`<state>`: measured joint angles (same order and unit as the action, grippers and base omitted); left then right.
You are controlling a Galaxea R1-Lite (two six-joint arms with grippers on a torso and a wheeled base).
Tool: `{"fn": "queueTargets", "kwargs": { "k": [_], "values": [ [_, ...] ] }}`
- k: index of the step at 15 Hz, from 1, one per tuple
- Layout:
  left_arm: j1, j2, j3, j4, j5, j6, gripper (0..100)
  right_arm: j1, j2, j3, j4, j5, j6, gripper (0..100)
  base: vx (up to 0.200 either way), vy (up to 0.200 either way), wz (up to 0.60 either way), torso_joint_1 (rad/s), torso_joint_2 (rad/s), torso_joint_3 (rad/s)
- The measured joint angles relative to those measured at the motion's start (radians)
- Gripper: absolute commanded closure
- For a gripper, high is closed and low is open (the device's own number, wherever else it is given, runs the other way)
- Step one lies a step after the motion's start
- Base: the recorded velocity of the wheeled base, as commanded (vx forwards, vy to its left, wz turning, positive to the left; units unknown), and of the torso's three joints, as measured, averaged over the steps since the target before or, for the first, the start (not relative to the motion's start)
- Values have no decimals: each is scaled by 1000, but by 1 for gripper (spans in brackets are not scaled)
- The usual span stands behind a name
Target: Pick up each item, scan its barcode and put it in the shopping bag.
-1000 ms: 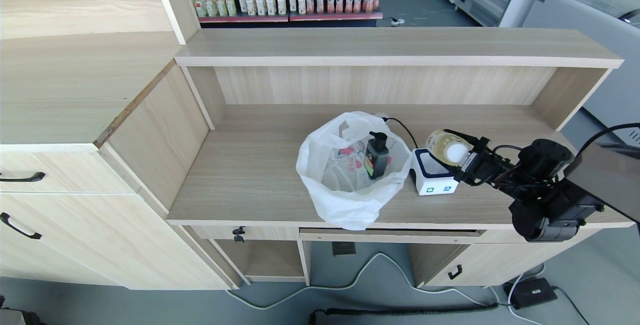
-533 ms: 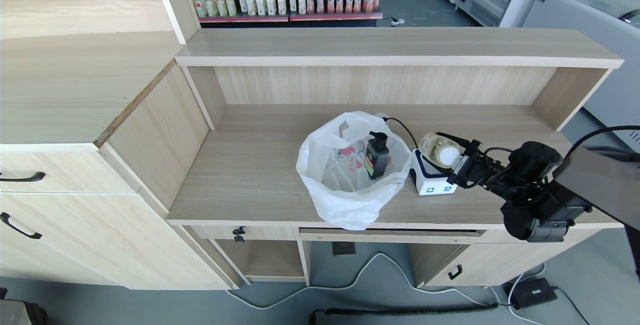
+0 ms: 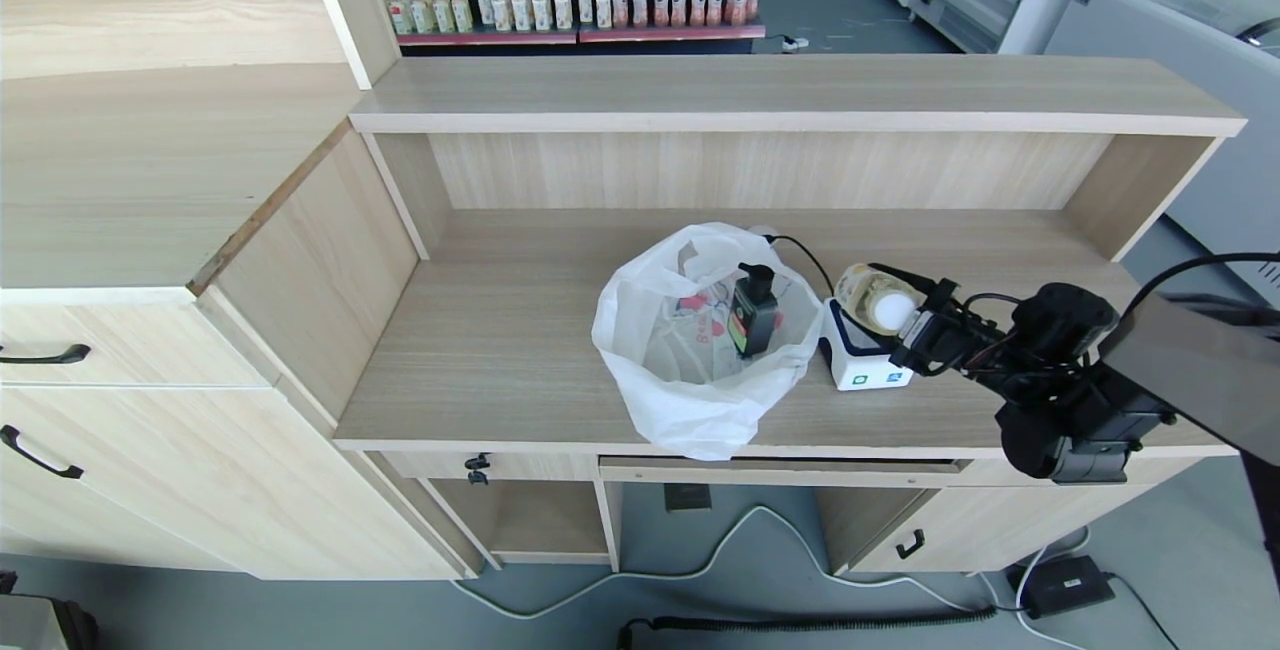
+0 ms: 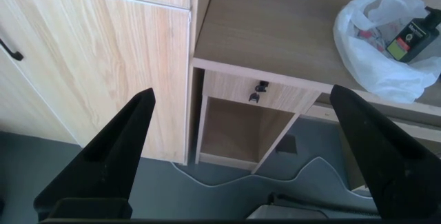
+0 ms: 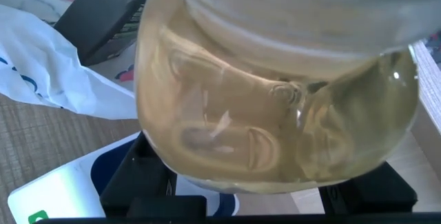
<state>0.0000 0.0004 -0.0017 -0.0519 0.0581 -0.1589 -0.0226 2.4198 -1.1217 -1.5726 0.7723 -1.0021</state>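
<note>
My right gripper (image 3: 893, 310) is shut on a clear bottle (image 3: 858, 287) of pale yellow liquid with a white cap. It holds the bottle tilted just above the white and blue scanner box (image 3: 860, 362). From the right wrist, the bottle (image 5: 275, 93) hangs close over the scanner (image 5: 76, 189). The white shopping bag (image 3: 700, 350) stands open left of the scanner, with a black bottle (image 3: 755, 315) inside. My left gripper (image 4: 241, 148) is open and empty, raised in front of the counter, left of the bag (image 4: 386, 45).
The scanner's black cable (image 3: 805, 255) runs behind the bag. A wooden hutch wall (image 3: 760, 170) closes the back of the counter and a tall cabinet (image 3: 150, 230) stands at its left. The counter surface (image 3: 500, 330) left of the bag is bare.
My right gripper has carried the bottle left and slightly down, keeping it over the scanner. The bag and scanner have not moved.
</note>
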Motion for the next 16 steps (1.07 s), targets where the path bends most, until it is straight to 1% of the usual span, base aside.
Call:
{"fn": "queueTargets", "kwargs": {
  "k": [8,11,14,16],
  "values": [
    [0,0,0,0,0,0,0,6,-1,10,3,-2,9,100,0,0,0,0,0,0],
    [0,0,0,0,0,0,0,7,-72,26,9,-8,118,100,0,0,0,0,0,0],
    [0,0,0,0,0,0,0,0,-222,115,10,-9,216,100,0,0,0,0,0,0],
    [0,0,0,0,0,0,0,-24,-364,223,73,-16,269,100,0,0,0,0,0,0]
  ]
}}
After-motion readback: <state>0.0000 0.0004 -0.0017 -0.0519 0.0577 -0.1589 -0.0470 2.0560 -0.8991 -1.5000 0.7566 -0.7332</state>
